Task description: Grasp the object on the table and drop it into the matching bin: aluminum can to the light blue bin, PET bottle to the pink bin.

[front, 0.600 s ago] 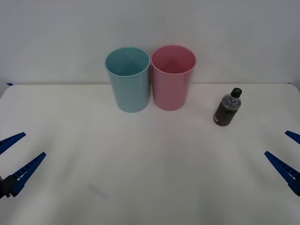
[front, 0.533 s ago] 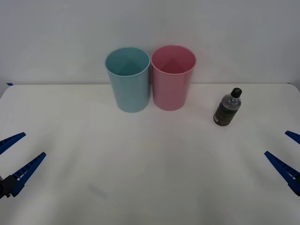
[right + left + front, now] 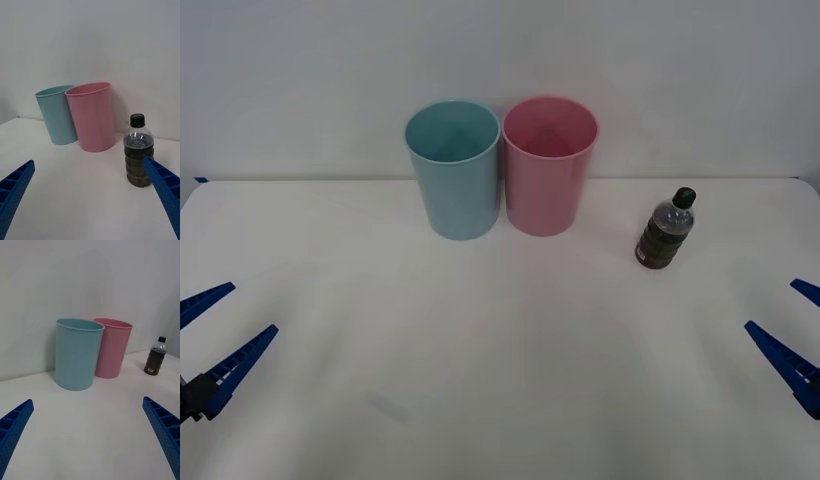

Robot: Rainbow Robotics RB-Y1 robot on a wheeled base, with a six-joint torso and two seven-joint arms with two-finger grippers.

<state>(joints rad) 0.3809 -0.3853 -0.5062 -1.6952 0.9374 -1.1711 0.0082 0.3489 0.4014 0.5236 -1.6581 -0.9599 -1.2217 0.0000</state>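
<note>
A small PET bottle (image 3: 666, 230) of dark brown liquid with a black cap stands upright on the white table (image 3: 500, 380), to the right of the bins. The pink bin (image 3: 548, 166) and the light blue bin (image 3: 453, 169) stand side by side at the back centre, pink on the right. My right gripper (image 3: 798, 330) hangs open at the right edge, nearer than the bottle and apart from it. At the left edge my left gripper (image 3: 215, 330) is open and holds nothing. The right wrist view shows the bottle (image 3: 138, 156) close ahead, with the pink bin (image 3: 93, 116) behind.
A plain white wall rises behind the table's far edge. Bare tabletop stretches between the two grippers and in front of the bins (image 3: 78, 352).
</note>
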